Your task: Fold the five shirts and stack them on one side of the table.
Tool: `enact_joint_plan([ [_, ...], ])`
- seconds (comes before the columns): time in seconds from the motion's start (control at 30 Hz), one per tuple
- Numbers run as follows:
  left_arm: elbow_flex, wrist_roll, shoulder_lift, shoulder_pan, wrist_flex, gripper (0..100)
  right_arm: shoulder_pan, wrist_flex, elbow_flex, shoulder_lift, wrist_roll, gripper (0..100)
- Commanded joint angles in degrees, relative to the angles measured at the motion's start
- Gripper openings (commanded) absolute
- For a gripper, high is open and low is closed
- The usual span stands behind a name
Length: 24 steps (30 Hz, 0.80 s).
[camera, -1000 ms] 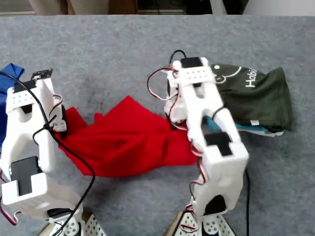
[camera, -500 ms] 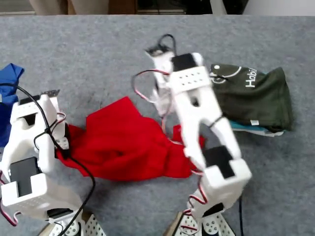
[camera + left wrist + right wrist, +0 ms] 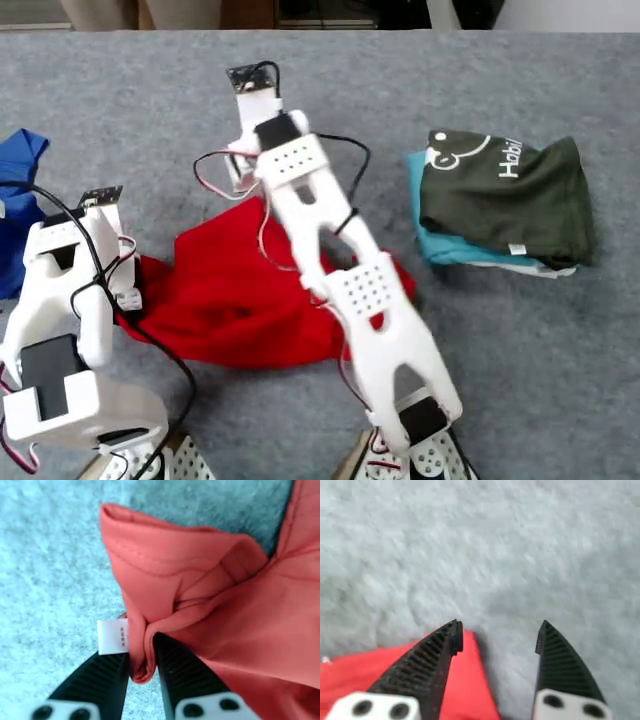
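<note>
You're mid-fold on the red shirt (image 3: pixel 240 300). It lies crumpled near the front middle of the table (image 3: pixel 450 90), betw. the two arms. L gripper (image 3: pixel 142 652) is clamped tight on a bunched bit of hem, right beside a small white label (image 3: pixel 112 636). R gripper (image 3: pixel 500 630) is spread wide w/ nothing in it, hovering at the shirt's far peak: one finger over red cloth, the other over bare table.

Next move, I'd judge: drop the R jaws onto that corner & close, then pull against the L to flatten it before folding.

The cloth looks thin, soft & limp, w/ a stitched hem. The table cover is grey & fuzzy, so it may drag.

A folded dark green shirt (image 3: pixel 510 200) sits atop a teal one (image 3: pixel 428 240) on the R arm's side. A blue shirt (image 3: pixel 15 190) is bunched at the L edge.
</note>
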Motion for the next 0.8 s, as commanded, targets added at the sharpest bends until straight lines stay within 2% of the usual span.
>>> enact_joint_plan([
  [0.0,0.62,-0.35,0.13,0.00,-2.02,2,-2.42,1.76,-12.88,6.02,-1.49,25.2],
  [0.5,0.70,-0.35,0.13,-0.53,-2.02,2,-1.36,10.02,-12.53,10.07,-0.88,25.3],
  [0.77,0.62,-0.35,0.13,-0.53,-2.02,2,-1.45,15.38,-18.86,9.01,-0.88,25.5],
])
